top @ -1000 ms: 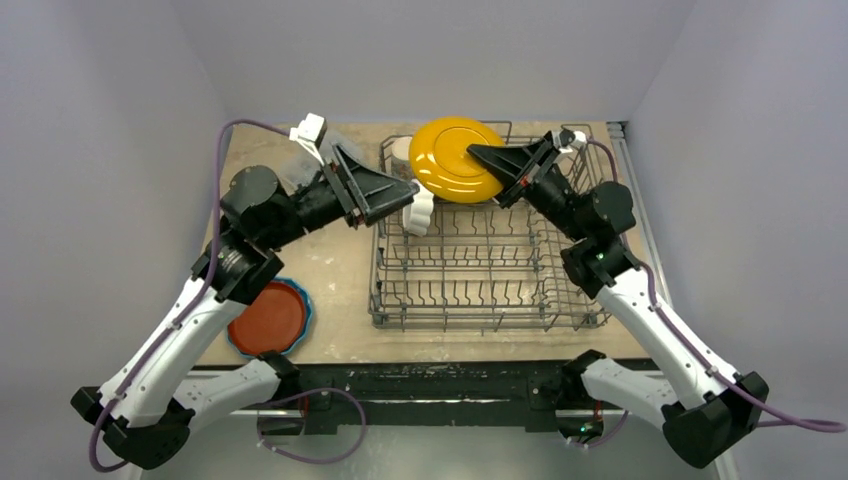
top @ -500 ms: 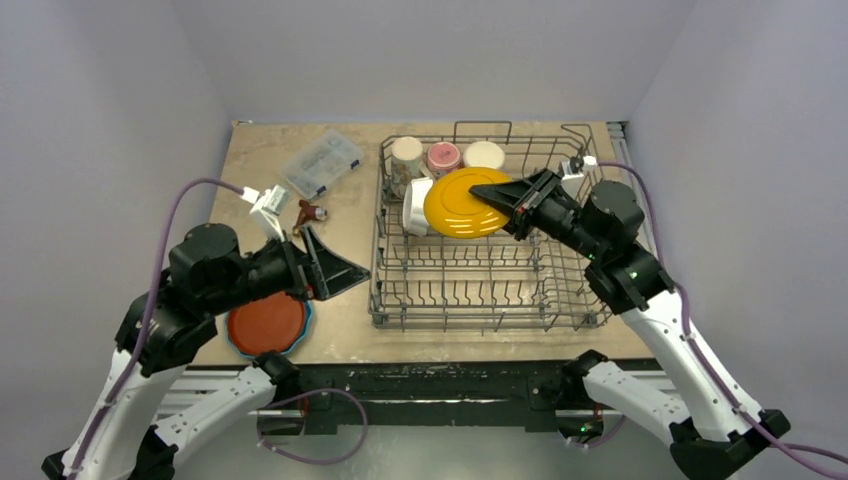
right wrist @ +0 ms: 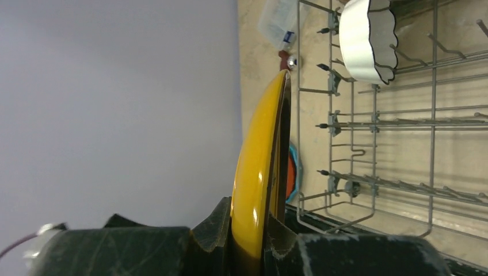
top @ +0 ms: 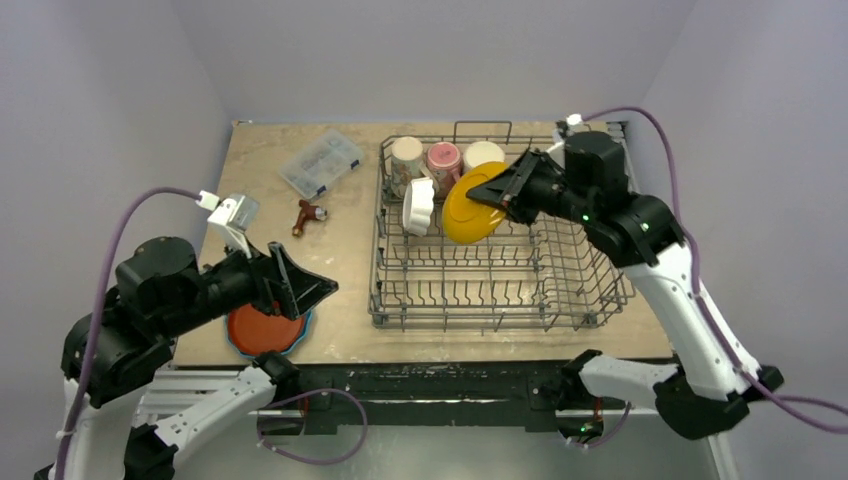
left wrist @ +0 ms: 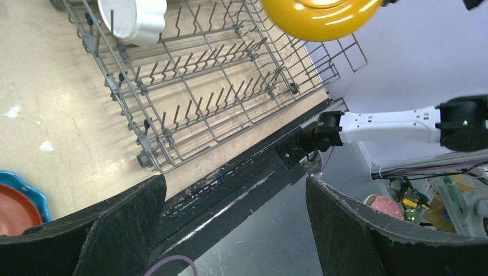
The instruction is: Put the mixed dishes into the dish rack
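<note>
My right gripper (top: 505,195) is shut on the rim of the yellow plate (top: 470,205) and holds it tilted on edge over the back of the grey wire dish rack (top: 480,322). In the right wrist view the plate (right wrist: 262,167) is pinched between the fingers (right wrist: 253,230). Two cream mugs (top: 407,152) (top: 484,153), a pink mug (top: 443,157) and the white scalloped bowl (top: 418,205) sit in the rack's back row. The orange plate (top: 260,330) lies on the blue plate (top: 304,322) at the table's front left. My left gripper (top: 305,287) is open and empty above them.
A clear compartment box (top: 321,162) and a small red-brown tool (top: 307,213) lie on the table left of the rack. The rack's middle and front rows of tines (left wrist: 218,86) hold nothing. The table's near edge runs below the rack.
My left arm has pulled back from the rack to the front left, above the orange plate. My right gripper has lowered the yellow plate and turned it on edge over the rack.
</note>
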{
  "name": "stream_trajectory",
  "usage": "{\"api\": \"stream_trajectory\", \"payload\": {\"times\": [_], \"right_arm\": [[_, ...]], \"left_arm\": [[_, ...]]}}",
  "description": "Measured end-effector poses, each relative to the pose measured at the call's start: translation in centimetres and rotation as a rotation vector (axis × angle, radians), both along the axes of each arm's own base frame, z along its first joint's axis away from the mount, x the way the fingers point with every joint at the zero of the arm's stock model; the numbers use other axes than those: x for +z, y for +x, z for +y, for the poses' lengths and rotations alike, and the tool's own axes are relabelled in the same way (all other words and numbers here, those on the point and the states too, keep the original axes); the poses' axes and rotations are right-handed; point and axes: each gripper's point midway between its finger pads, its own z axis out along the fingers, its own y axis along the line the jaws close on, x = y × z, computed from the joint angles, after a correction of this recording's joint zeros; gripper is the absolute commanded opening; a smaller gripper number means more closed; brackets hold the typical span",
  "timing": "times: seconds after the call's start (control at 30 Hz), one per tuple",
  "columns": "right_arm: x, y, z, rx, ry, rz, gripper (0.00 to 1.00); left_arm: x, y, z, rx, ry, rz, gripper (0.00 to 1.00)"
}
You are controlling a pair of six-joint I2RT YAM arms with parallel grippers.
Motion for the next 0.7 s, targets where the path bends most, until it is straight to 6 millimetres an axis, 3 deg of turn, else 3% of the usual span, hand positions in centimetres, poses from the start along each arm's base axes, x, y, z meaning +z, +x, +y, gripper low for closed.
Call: {"api": "stream_trajectory", "payload": {"times": [0.13,0.23,0.37,0.47,0.57,0.7], "right_arm": [[-2.3,0.9,4.2,0.098,-0.147,0.029,0.00],[-6.0,0.5,7.8,0.169,-0.252,0.080,0.00],[-10.3,0.6,10.1,0.198,-0.370,0.137,0.00],[-11.7,1.5,11.4,0.202,-0.431,0.145,0.00],[-11.8,2.7,13.2,0.210,-0.460,0.118,0.00],[-12.7,3.0,14.6,0.223,-0.499,0.109,0.00]], "left_arm": [[1.0,-0.8,1.1,-0.006,0.023,-0.061,0.91],[0.5,-1.1,1.6,-0.008,0.051,-0.064,0.91],[0.5,-1.1,1.7,-0.019,0.081,-0.066,0.91],[1.3,-0.9,1.8,-0.031,0.097,-0.097,0.91],[1.6,-0.7,1.8,-0.038,0.115,-0.122,0.91],[1.7,-0.4,1.9,-0.040,0.140,-0.136,0.91]]}}
